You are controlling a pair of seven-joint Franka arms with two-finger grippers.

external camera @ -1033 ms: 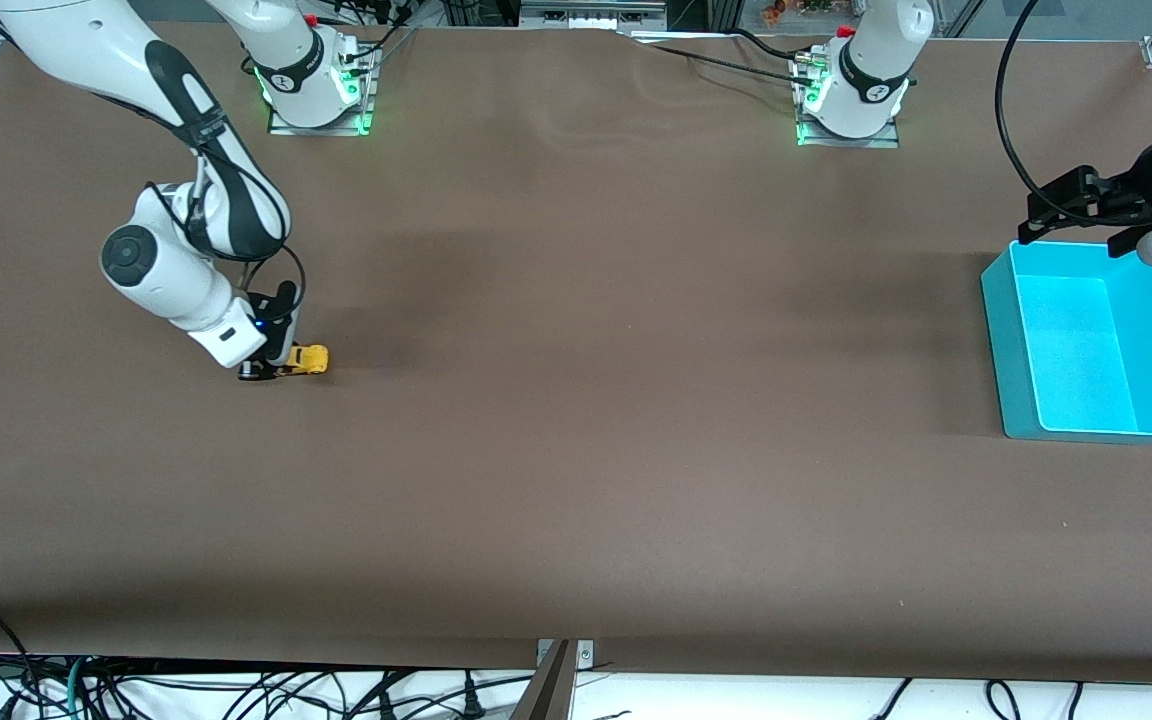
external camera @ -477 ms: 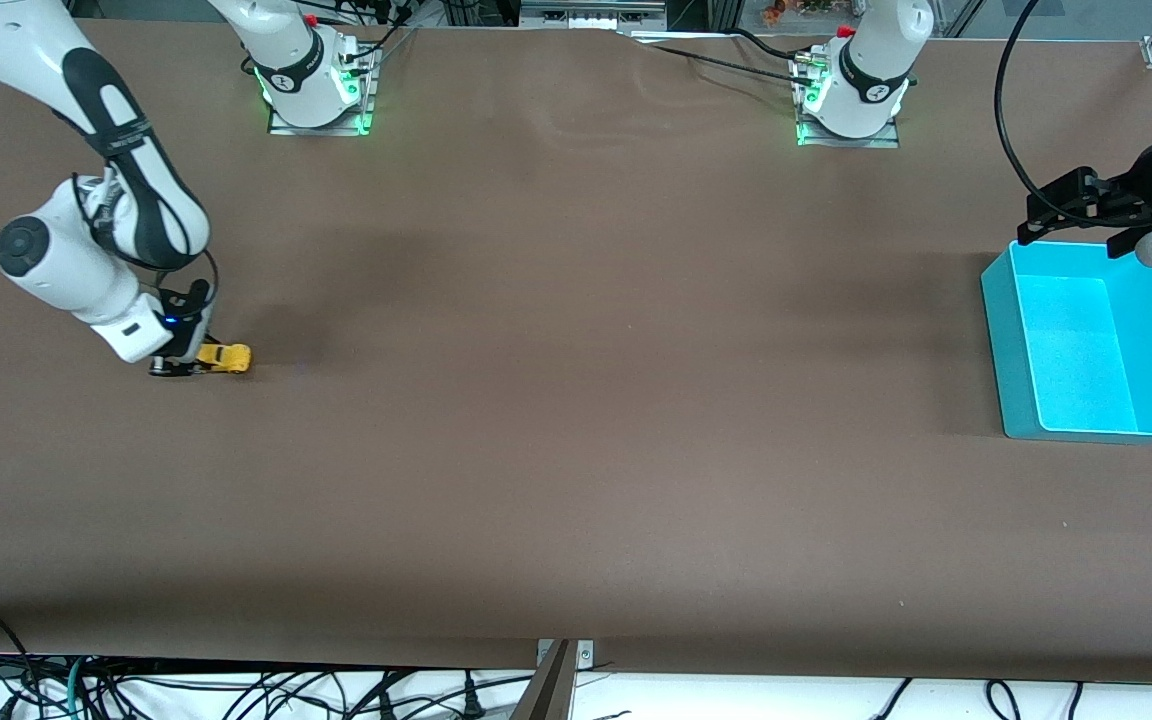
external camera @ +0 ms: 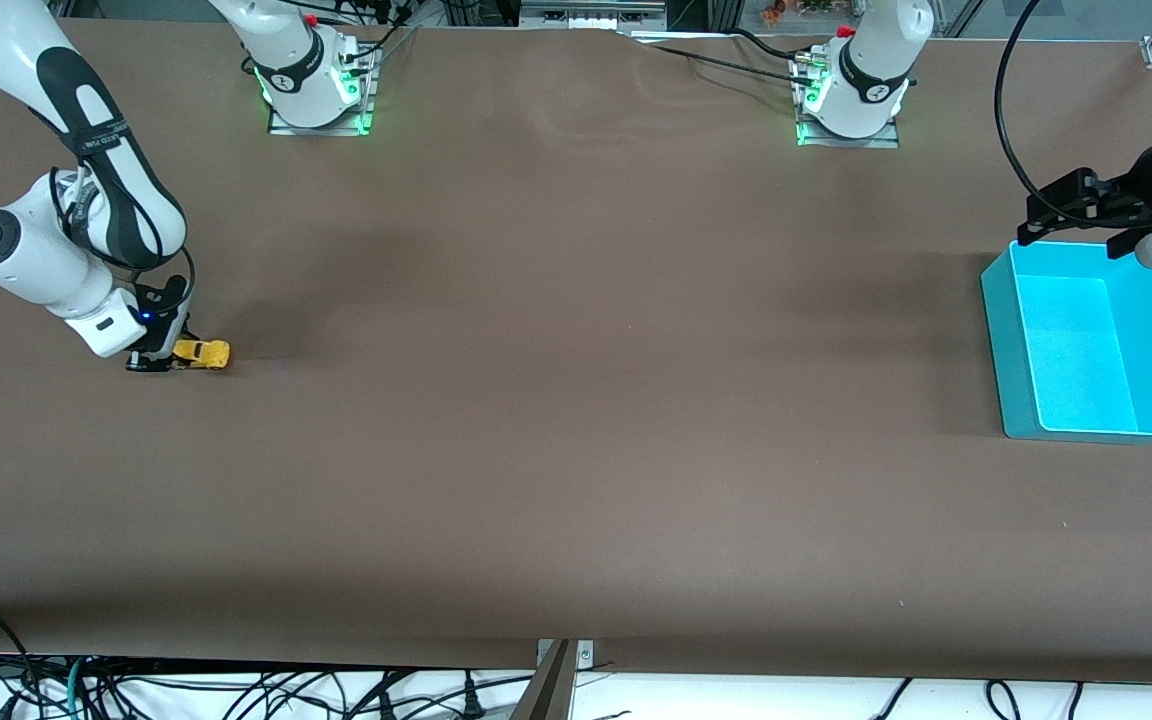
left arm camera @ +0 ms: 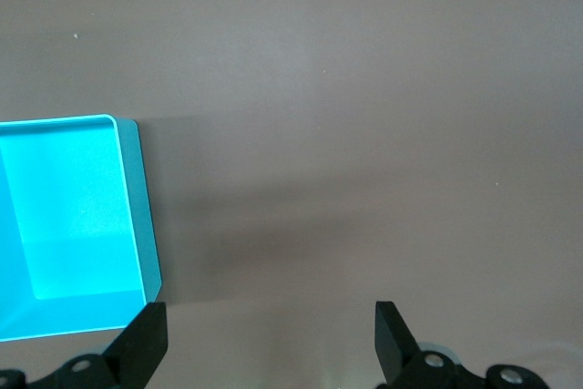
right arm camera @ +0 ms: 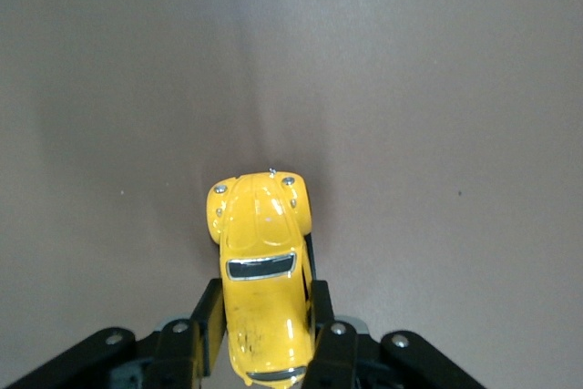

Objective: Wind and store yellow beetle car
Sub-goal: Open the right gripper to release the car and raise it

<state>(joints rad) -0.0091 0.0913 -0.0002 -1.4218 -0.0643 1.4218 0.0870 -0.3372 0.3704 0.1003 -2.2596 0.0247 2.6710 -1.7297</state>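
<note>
Front view: right pincer (external camera: 168,357) is down at the desk (external camera: 576,400) near the right arm's end, clamped on the yellow car (external camera: 202,353). The car sits on the desk surface, nose pointing toward the left arm's end. The cyan bin (external camera: 1091,342) is well apart from it, at the left arm's end of the desk. The left pincer (external camera: 1036,222) hangs over the bin's corner nearest the arm bases; the left arm waits.

Left wrist view: left pincer (left arm camera: 270,339) has its fingers (left arm camera: 393,334) spread apart, nothing between them. Two bin (left arm camera: 73,225) corners show next to bare desk.

Right wrist view: right pincer (right arm camera: 264,334) fingers (right arm camera: 332,339) press both flanks of the car (right arm camera: 262,266) at its rear half. Car hood and headlights point away from the pincer.
</note>
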